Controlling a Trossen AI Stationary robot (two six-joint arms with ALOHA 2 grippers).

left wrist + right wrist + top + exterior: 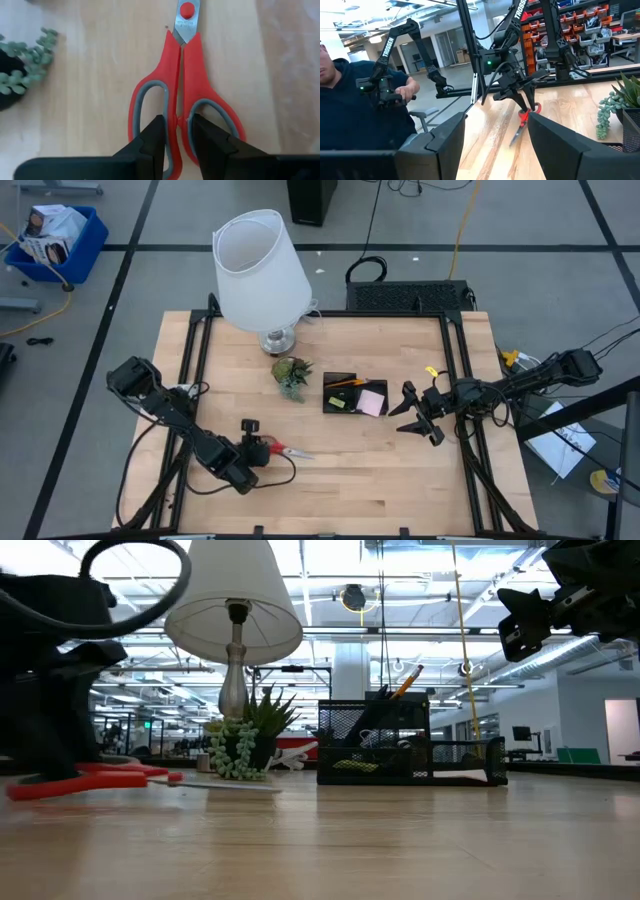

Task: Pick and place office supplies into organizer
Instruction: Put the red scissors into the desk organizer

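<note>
**Left gripper closed on the scissors' handles**

The red-handled scissors are held just above the wooden table, at 8 o'clock from the black organizer. The left gripper is pinching their inner handle bars. The right gripper is hovering half open and empty, at the organizer's 4 o'clock.

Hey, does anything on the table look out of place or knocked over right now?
Nothing looks spilled or toppled. The only supply outside the organizer is the red-handled scissors, held just above the wood with the left gripper closed on their handles. The lamp and plant stand upright.
</note>
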